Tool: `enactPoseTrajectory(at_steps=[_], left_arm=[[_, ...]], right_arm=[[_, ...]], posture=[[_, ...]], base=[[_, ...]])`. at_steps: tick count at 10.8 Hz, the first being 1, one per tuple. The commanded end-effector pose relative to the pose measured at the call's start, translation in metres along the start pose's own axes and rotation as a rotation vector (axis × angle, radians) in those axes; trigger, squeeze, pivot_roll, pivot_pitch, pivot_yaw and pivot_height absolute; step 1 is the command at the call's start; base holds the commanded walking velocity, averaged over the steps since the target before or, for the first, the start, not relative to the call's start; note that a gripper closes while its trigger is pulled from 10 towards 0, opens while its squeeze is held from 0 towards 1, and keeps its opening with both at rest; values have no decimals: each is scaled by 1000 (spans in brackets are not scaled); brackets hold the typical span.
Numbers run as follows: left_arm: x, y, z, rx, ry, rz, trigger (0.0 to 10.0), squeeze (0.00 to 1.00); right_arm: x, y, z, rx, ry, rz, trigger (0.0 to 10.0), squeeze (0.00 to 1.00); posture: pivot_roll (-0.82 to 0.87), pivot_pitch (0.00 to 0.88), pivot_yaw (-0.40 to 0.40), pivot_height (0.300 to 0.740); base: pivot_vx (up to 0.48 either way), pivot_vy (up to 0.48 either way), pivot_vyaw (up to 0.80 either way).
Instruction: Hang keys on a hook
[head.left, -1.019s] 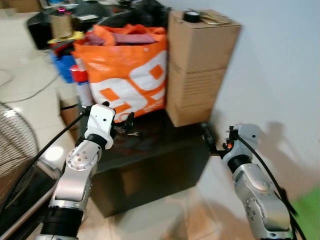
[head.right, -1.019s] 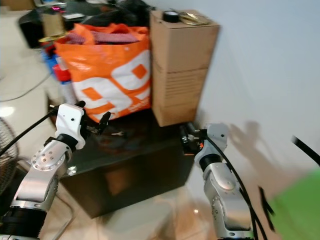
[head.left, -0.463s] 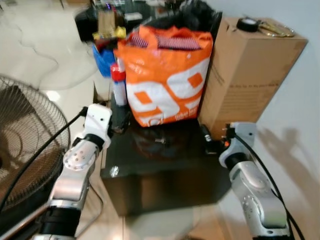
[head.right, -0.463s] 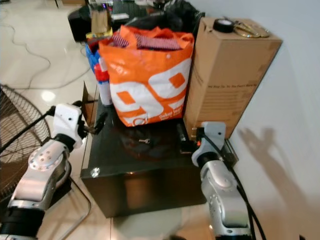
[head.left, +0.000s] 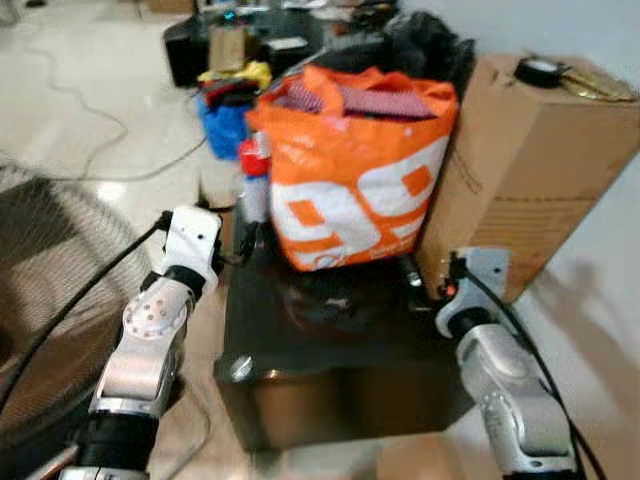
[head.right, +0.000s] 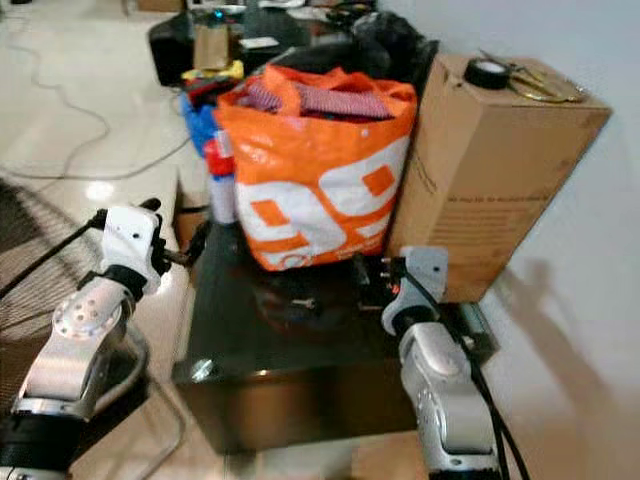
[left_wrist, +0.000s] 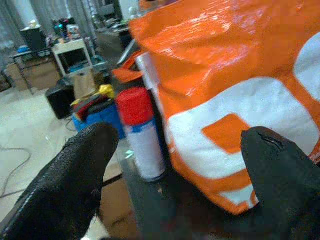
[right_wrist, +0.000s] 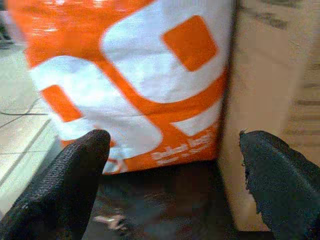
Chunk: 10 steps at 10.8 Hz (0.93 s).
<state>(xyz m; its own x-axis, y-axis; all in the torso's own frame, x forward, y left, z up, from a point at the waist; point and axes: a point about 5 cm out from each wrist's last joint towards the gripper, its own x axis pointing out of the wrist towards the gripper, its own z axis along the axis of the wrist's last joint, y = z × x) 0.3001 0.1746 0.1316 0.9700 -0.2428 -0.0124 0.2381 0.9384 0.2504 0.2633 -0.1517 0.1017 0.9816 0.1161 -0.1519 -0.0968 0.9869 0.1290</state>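
While both arms flank dark worktop (head.right: 260, 350), keys (head.right: 303, 302) lie flat near its centre, just before orange bag (head.right: 315, 170). My right pincer (head.right: 366, 282), fingers spread, empty, sits nearer; keys at its 9 o'clock, long axis roughly crosswise. My left pincer (head.right: 190, 247), also spread, empty, hovers at worktop's left edge beside spray can (left_wrist: 142, 135). No hook visible; pickup not yet begun.

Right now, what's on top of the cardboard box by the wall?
On the cardboard box lie a black tape roll and a yellowish, scissor-like item, too blurred to identify. The far edge of the top is in sight.
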Motion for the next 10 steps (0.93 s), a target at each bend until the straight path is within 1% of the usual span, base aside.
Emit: enactPoseTrajectory(at_steps=[1,7,8,10], left_arm=[[3,-8,3,-4,-14,-26,10000,35],[0,-8,1,-4,-16,-15,10000,31],[0,-7,-2,-25,2,3,10000,16],[-1,-5,-8,-10,23,21,10000,4]], right_arm=[[-1,-8,3,-14,-11,-26,10000,1000],[1,-8,3,-33,-8,-10,10000,1000],[1,-9,2,-27,-9,-26,10000,1000],[1,-10,2,-23,-10,-31,10000,1000]], posture=[[-65,0,-25,740],[-60,0,-38,740],[-57,0,-43,740],[-58,0,-42,740]], base=[[315,0,0],[314,0,0],[0,0,0],[0,0,0]])
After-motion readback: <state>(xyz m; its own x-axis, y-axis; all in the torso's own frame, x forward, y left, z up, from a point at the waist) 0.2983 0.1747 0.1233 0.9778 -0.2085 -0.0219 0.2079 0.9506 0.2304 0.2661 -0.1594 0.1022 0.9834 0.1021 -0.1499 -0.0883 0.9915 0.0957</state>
